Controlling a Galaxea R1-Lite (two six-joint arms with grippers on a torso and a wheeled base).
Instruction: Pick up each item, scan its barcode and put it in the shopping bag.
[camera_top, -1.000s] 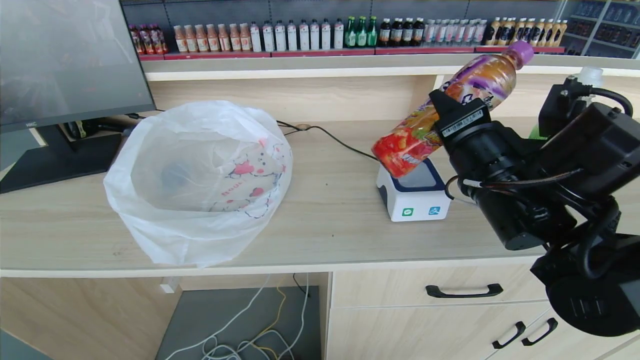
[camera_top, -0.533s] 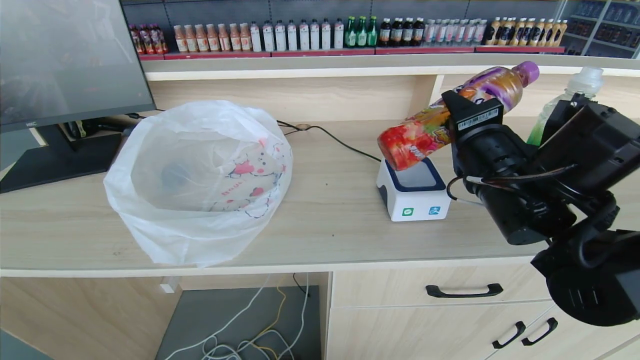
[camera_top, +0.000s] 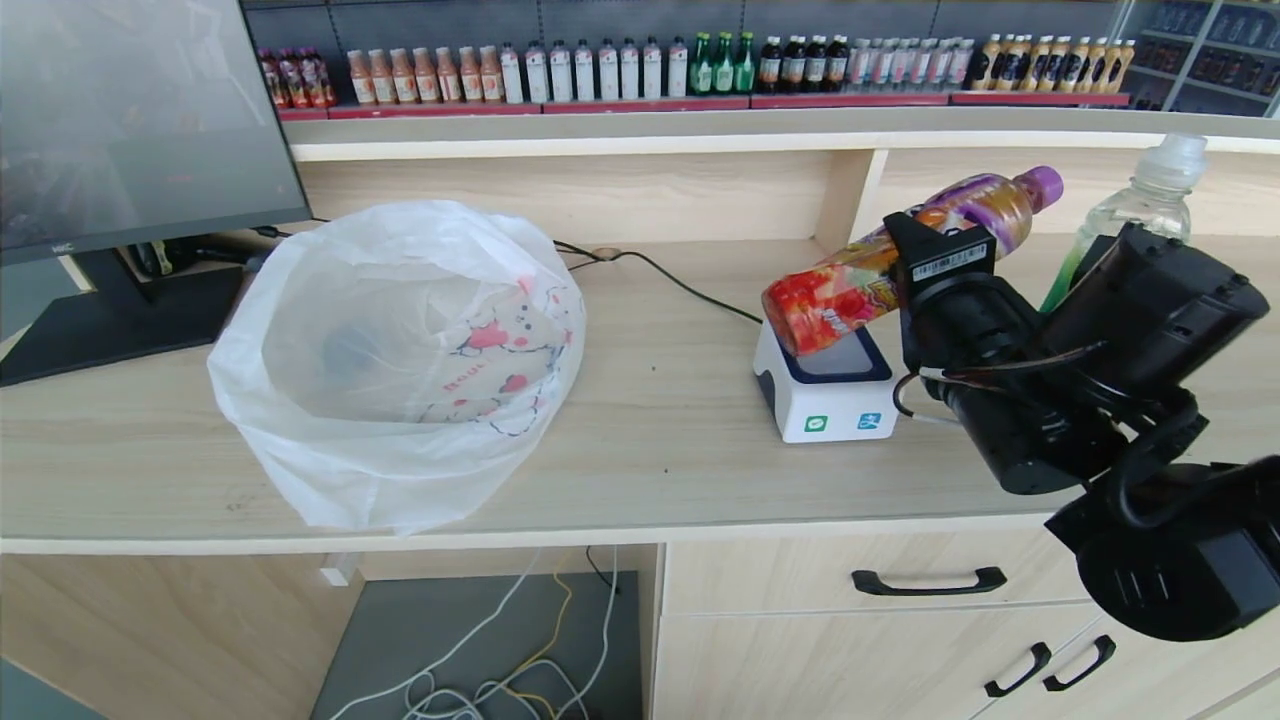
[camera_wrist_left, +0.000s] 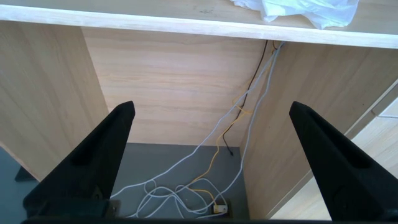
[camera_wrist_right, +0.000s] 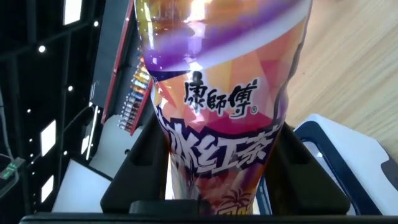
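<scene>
A juice bottle (camera_top: 880, 270) with an orange, red and purple wrap and a purple cap lies tilted in my right gripper (camera_top: 925, 268), which is shut on its middle. Its red base hangs just above the glass top of the white barcode scanner (camera_top: 825, 385). In the right wrist view the bottle (camera_wrist_right: 224, 106) stands between the two dark fingers, with a corner of the scanner (camera_wrist_right: 348, 162) beside it. The white plastic shopping bag (camera_top: 400, 360) stands open on the counter's left half. My left gripper (camera_wrist_left: 208, 162) hangs open below the counter edge, over floor cables.
A clear bottle with a white cap (camera_top: 1140, 205) stands on the counter behind my right arm. A monitor (camera_top: 130, 120) sits at the far left. A black cable (camera_top: 660, 275) runs across the counter toward the scanner. Drawers with black handles (camera_top: 930, 582) lie under the counter.
My right gripper has lowered the bottle and tipped it flatter, bringing its base closer to the scanner's top. The clear bottle behind has come further into sight. The left arm has not moved.
</scene>
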